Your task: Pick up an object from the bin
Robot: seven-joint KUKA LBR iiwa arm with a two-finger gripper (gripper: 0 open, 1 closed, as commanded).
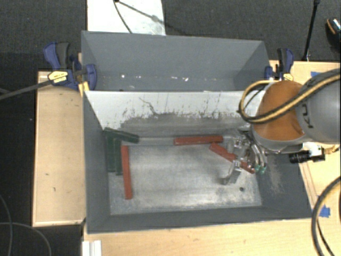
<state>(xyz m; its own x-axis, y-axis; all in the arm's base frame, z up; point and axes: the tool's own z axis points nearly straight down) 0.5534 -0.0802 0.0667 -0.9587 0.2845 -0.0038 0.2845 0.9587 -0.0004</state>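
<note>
Near the right edge of the bin's [176, 63] floor, you have the gripper [234, 170] low over the scuffed grey metal, just beside a short red bar [221, 151] that lies slanted by the back-right corner. You cannot tell from here whether the tool is apart or together. Another red bar [197, 140] lies along the back edge, near the slanted one. By the left edge a third red bar [127, 172] runs front to back, beside dark green pieces [114, 151] in the back-left corner. The back wall [170, 103] is streaked with scratches, and dark floor [42, 15] shows beyond the bin
</note>
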